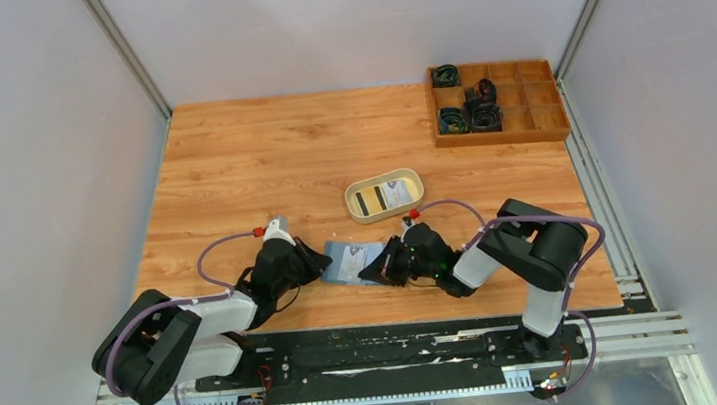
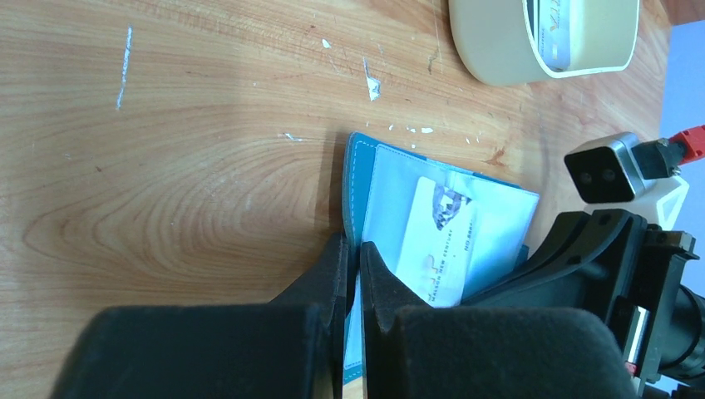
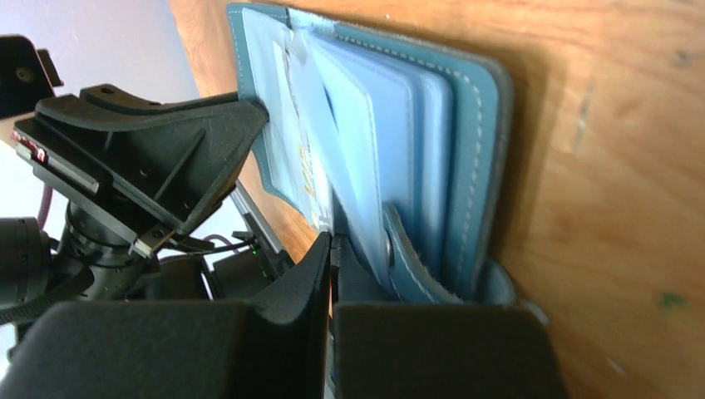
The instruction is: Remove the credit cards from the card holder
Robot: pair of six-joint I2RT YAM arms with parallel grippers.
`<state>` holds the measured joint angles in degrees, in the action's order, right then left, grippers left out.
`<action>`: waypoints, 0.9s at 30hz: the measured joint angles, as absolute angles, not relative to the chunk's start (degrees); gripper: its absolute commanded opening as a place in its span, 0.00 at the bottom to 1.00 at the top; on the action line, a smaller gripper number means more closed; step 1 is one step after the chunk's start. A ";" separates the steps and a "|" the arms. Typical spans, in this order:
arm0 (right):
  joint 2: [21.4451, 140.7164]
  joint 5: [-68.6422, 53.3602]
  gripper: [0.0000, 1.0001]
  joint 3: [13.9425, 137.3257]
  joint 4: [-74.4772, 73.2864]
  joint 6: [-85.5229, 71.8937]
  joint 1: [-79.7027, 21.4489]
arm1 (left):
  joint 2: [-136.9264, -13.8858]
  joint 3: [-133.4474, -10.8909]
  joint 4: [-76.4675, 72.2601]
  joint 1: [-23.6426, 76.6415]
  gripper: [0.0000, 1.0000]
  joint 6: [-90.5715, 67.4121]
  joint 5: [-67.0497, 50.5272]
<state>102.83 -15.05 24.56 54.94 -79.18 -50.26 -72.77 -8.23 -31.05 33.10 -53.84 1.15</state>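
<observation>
The teal card holder [image 1: 353,260] lies open on the wooden table between both grippers. My left gripper [image 1: 316,264] is shut on its left cover edge [image 2: 357,191]. A whitish credit card [image 2: 441,245] sticks partly out of an inner sleeve. In the right wrist view the card holder [image 3: 465,125] stands fanned open, its closing tab [image 3: 416,266] beside my jaws. My right gripper [image 3: 331,245] is shut on the lower edge of that thin card [image 3: 309,166]. Two more cards [image 1: 384,198] lie in the beige oval tray [image 1: 410,179].
The beige tray [image 2: 490,58] stands just behind the card holder. A wooden compartment box [image 1: 527,124] with several dark items sits at the back right corner. The table's near edge and the arms' base rail run right in front of both grippers.
</observation>
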 measured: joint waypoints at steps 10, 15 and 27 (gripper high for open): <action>90.98 -18.35 0.00 20.99 43.90 -66.11 -47.09 | -72.77 -8.23 -31.09 33.12 0.00 -53.82 1.15; 83.90 -22.61 0.00 21.82 34.17 -56.64 -42.81 | -72.77 -8.25 -31.09 33.12 0.00 -53.80 1.15; 77.56 -34.65 0.00 30.52 17.47 -41.82 -30.44 | -72.77 -8.25 -31.07 33.15 0.00 -53.78 1.15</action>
<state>77.56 -34.65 30.52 17.47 -41.82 -30.44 -72.77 -8.25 -31.07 33.15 -53.78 1.15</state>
